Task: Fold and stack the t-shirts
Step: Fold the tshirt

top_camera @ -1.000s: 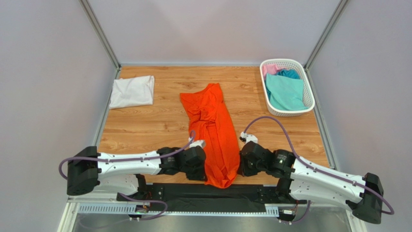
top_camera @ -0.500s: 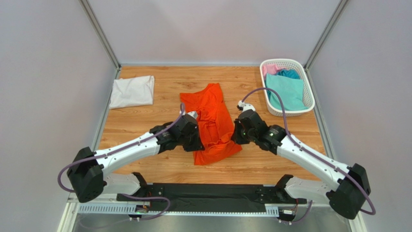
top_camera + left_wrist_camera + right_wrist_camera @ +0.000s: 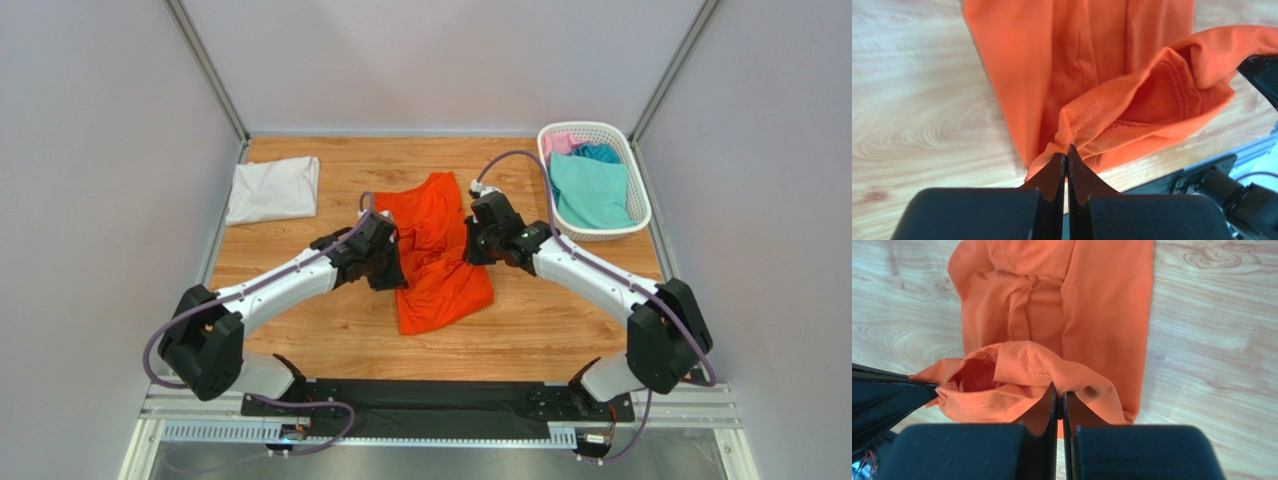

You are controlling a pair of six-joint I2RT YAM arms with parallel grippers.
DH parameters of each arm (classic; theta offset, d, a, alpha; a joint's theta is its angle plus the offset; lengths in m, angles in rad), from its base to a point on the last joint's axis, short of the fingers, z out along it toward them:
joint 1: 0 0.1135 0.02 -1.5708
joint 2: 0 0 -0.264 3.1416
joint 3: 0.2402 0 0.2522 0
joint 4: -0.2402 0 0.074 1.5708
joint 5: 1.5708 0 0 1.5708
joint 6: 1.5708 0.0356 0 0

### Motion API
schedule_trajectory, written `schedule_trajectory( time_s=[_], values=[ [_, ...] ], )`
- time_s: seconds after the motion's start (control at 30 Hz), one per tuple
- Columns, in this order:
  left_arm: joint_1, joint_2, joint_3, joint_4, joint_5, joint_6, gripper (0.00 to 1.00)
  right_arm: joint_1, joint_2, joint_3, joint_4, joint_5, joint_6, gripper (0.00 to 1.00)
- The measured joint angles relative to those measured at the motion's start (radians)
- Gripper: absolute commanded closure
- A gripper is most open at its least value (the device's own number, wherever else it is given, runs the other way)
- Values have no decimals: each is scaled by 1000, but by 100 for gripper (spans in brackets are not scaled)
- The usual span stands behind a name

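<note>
The wooden counter [image 3: 298, 315] carries everything. The orange t-shirt [image 3: 440, 285] lies at its middle as a narrow lengthwise strip, one end flat on the wood and the stitched hem lifted and doubled back over it. A white lattice basket [image 3: 600, 232] stands in the far right corner, with a teal t-shirt [image 3: 590, 190] on top and pink [image 3: 560, 143] and blue [image 3: 598, 152] ones at its far end. A folded white t-shirt [image 3: 272, 188] lies in the far left corner. The left jaws are clenched on the hem's left corner and the right jaws on its right corner. The hem sags between them, possibly brushing the layer beneath.
</note>
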Motion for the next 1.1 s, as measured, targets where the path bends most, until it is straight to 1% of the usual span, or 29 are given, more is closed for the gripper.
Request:
schedule_trajectory(
  time_s=[0.13, 0.2, 0.23, 0.43, 0.5, 0.57, 0.6, 0.63, 0.67, 0.7, 0.73, 0.77, 0.8, 0.83, 0.87, 0.9, 1.03, 1.1],
  values=[
    [43, 50, 34, 3, 0, 21, 100, -24, 71, 44, 8, -4, -13, 100],
    [60, 72, 48, 5, 0, 30, 98, -34, 103, 63, 14, -6, -19, 100],
    [67, 85, 56, 5, 0, 37, 94, -37, 118, 71, 16, -8, -21, 100],
    [97, 169, 109, 17, 7, 61, 93, -63, 193, 103, 22, -21, -30, 100],
    [105, 196, 120, 23, 11, 68, 91, -77, 216, 114, 25, -24, -33, 99],
    [115, 222, 129, 24, 10, 73, 85, -90, 238, 125, 29, -27, -34, 95],
    [120, 233, 134, 24, 9, 75, 81, -98, 253, 133, 30, -35, -35, 92],
    [126, 245, 141, 24, 7, 78, 75, -105, 267, 143, 31, -43, -37, 85],
    [133, 256, 150, 24, 5, 82, 70, -112, 283, 154, 31, -50, -38, 82],
    [140, 266, 161, 23, 3, 85, 64, -119, 298, 167, 32, -57, -41, 75],
    [148, 275, 174, 23, 2, 90, 46, -125, 312, 179, 31, -66, -44, 53],
    [154, 280, 187, 23, 0, 101, 37, -130, 322, 189, 34, -72, -40, 48],
    [159, 285, 201, 23, 0, 108, 29, -134, 327, 196, 34, -79, -49, 41],
    [163, 285, 214, 23, -1, 113, 17, -138, 328, 204, 30, -83, -54, 10],
    [166, 285, 226, 23, -1, 122, 11, -140, 328, 210, 28, -86, -49, 0],
    [169, 285, 240, 23, 1, 127, 1, -142, 325, 218, 26, -88, -60, 0],
    [169, 245, 233, 28, 18, 134, 0, -143, 285, 208, 21, -108, -63, 0],
    [169, 180, 182, 33, 26, 133, 0, -143, 218, 154, 31, -122, -55, 0]
  ],
)
